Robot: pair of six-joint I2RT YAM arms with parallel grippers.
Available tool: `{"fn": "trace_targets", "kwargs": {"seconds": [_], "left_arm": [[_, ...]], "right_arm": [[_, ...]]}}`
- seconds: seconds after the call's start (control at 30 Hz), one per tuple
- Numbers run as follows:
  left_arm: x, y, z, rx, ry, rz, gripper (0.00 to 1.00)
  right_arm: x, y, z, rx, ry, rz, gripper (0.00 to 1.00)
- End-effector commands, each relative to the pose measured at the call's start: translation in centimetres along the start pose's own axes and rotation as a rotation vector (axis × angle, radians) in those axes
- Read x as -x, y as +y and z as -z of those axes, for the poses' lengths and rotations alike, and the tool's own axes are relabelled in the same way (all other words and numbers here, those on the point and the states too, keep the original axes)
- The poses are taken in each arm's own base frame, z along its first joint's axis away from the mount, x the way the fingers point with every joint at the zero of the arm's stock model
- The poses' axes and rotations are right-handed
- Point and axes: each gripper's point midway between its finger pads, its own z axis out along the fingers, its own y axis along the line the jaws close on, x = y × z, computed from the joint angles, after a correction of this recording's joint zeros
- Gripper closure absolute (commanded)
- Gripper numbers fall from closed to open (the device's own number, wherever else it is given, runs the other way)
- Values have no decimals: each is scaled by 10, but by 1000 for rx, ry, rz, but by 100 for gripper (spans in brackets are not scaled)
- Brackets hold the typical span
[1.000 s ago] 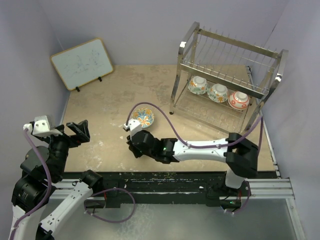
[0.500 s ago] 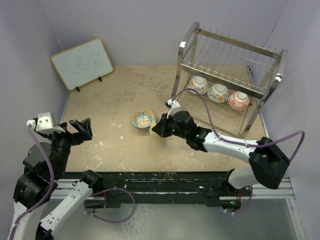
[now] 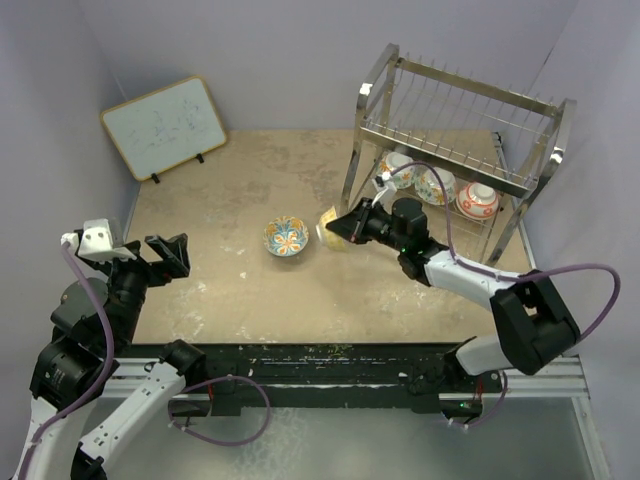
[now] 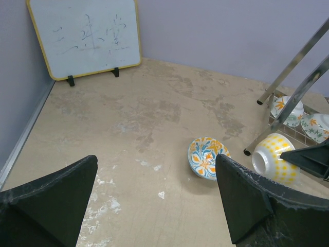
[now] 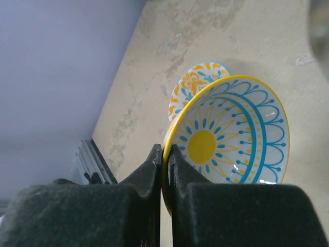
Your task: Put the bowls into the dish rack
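My right gripper [image 3: 345, 228] is shut on the rim of a yellow-rimmed bowl [image 3: 333, 224] with a yellow sun and blue pattern inside [image 5: 231, 139]. It holds the bowl tilted above the table, just left of the dish rack [image 3: 455, 140]. That bowl also shows in the left wrist view [image 4: 272, 158]. A blue and orange floral bowl [image 3: 286, 237] sits on the table to its left. Three bowls stand on the rack's lower tier, one red-orange [image 3: 478, 200]. My left gripper [image 3: 160, 258] is open and empty near the table's left front.
A wood-framed whiteboard [image 3: 163, 126] leans at the back left corner. Purple walls close in the table on three sides. The rack's chrome leg [image 4: 298, 98] stands right beside the held bowl. White smears mark the tabletop [image 4: 103, 206] near my left gripper.
My right arm has swung right and away from me with the bowl, from the near side of the floral bowl to the rack's left leg. My left gripper drifted slightly right.
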Motion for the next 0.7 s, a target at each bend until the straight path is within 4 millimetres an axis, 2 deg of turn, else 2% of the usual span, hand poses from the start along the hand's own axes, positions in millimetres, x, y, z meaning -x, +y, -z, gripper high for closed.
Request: {"fn": "trace_targets", "kwargs": {"seconds": [0.0,0.17,0.5,0.67], "left_arm": [[17,-5,1,-20,-44,28,1],[17,-3,2,-9,-45,19,1],[16,-5,-2,-8,-40,9,1],[17,-3,-2,-1,-45,5,1]], "right_arm": [[39,22,7,191,-90,-40,98],[60,8,13,180,-143,-72,98],[109,-32,40,93,-319,-176,98],[126,-45,54,145,-401,-224,98]]}}
